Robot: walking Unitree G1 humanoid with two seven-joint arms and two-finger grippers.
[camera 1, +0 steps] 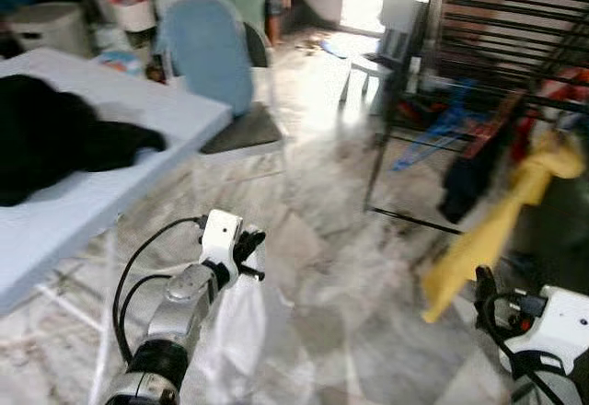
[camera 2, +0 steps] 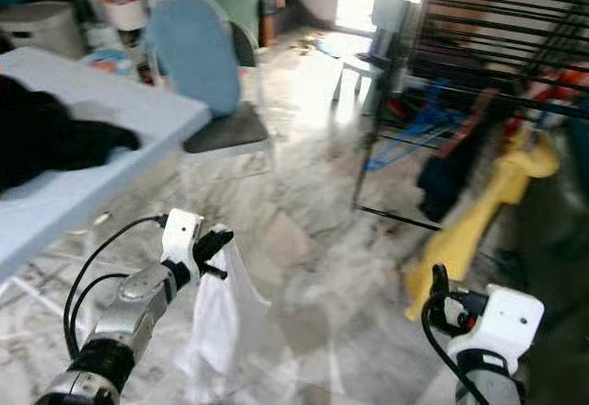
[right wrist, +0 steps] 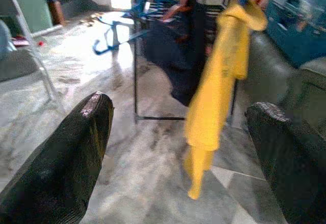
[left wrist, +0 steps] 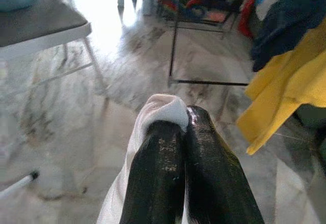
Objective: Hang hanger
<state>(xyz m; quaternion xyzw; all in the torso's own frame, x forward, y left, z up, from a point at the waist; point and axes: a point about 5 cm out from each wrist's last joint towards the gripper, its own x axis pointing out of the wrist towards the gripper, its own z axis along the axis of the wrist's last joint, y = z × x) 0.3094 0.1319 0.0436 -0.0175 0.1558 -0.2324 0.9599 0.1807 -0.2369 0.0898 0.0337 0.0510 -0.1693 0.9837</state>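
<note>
Left gripper (camera 2: 217, 250) carries a white cloth garment (camera 2: 216, 327) across a marble-tiled floor (camera 1: 322, 267) toward a black metal drying rack (camera 1: 488, 51).

The left gripper's two black fingers (left wrist: 168, 178) are clenched together on the bunched top of the white garment, which hangs limp below them over the floor; whether a hanger is inside it cannot be told. The right gripper (right wrist: 178, 147) is low at the robot's right with its fingers spread wide and nothing between them. On the rack ahead to the right hang a long yellow garment (camera 1: 502, 216), a dark navy garment (camera 1: 465, 179) and some blue plastic hangers (camera 1: 433, 133). To the left stands a pale blue counter (camera 1: 110, 184) with a black garment (camera 1: 55, 138) lying on it, and beyond it a folding chair with a blue cloth draped over its back (camera 1: 216, 51).
</note>
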